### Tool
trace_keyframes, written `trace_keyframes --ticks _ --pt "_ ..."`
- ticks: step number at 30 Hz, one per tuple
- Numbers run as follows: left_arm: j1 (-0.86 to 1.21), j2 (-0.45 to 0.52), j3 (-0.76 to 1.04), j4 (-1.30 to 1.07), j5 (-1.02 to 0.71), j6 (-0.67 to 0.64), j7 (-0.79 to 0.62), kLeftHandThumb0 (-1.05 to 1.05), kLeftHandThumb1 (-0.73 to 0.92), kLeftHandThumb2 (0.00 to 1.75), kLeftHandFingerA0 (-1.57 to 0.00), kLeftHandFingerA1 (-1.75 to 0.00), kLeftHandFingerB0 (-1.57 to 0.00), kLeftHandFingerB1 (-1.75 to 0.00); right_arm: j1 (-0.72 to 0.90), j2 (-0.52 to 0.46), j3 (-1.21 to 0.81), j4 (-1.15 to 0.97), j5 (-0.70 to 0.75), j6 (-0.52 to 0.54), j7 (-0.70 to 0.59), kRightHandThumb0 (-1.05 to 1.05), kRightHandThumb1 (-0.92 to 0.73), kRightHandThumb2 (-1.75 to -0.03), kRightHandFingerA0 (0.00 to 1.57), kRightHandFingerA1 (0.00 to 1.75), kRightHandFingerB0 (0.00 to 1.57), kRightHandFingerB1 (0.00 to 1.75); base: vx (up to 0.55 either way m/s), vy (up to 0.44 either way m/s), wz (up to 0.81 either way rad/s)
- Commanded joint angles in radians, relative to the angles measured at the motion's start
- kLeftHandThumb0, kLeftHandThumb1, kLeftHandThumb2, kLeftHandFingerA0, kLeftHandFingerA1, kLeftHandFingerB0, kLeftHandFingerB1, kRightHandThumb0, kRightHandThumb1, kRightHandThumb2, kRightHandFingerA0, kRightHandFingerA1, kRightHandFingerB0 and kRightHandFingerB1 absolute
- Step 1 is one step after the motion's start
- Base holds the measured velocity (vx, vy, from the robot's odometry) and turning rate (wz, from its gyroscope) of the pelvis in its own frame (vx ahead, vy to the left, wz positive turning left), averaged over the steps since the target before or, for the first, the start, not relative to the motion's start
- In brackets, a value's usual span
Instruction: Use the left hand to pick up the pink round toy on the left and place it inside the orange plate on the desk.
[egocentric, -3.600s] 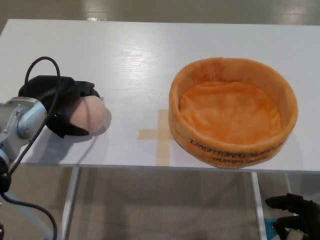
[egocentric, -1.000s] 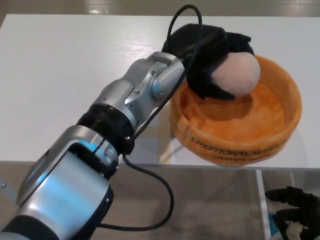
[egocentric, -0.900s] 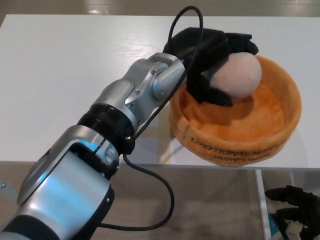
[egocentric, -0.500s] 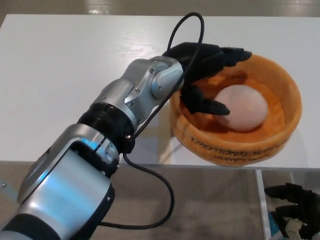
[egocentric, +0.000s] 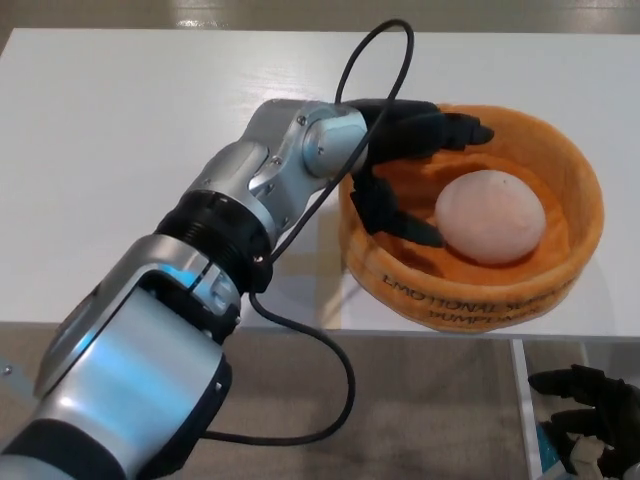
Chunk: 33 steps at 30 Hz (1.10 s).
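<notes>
Pale pink round toy lies inside orange plate; left hand fingers released beside it; right hand low, grip unclear

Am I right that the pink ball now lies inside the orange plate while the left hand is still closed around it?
Not quite. The pink ball does lie inside the orange plate, but the left hand is not closed around it: the head view shows its fingers spread apart beside the ball, holding nothing.
</notes>
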Motion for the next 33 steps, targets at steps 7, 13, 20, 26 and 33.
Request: trace_keyframes --ticks 7,13,20,26,33 --pt "0.159 0.18 0.214 -0.699 -0.29 0.032 -0.234 -0.32 0.31 0.59 -0.11 -0.37 -0.05 -0.18 0.018 -0.008 -0.001 -0.002 0.003 0.004 0.008 -0.12 -0.64 -0.58 0.57 0.51 0.67 0.49 0.0 0.0 0.0" --pt "0.25 0.254 0.314 -0.875 -0.474 0.005 -0.316 -0.25 0.39 0.56 -0.26 -0.35 -0.17 -0.31 0.021 -0.008 -0.004 0.003 0.008 0.0 0.012 -0.13 -0.64 -0.58 0.59 0.52 0.67 0.5 0.0 0.0 0.0" --pt "0.519 0.443 0.513 -1.234 -0.752 0.098 -0.463 -0.22 0.56 0.58 -0.36 -0.37 -0.34 -0.32 0.035 -0.016 0.0 0.003 0.002 -0.016 0.01 -0.12 -0.64 -0.58 0.57 0.52 0.68 0.51 0.0 0.0 0.0" --pt "0.66 0.533 0.555 -1.317 -0.917 0.179 -0.606 -0.23 0.61 0.58 -0.42 -0.4 -0.35 -0.32 0.032 -0.016 0.0 0.008 0.001 -0.013 0.006 -0.12 -0.64 -0.58 0.61 0.54 0.69 0.51 0.0 0.0 0.0" --pt "0.812 0.522 0.575 -1.252 -1.148 0.24 -0.822 -0.26 0.52 0.65 -0.45 -0.5 -0.4 -0.42 0.037 -0.013 -0.002 0.005 0.005 -0.012 0.006 -0.11 -0.64 -0.58 0.57 0.52 0.68 0.51 0.0 0.0 0.0"
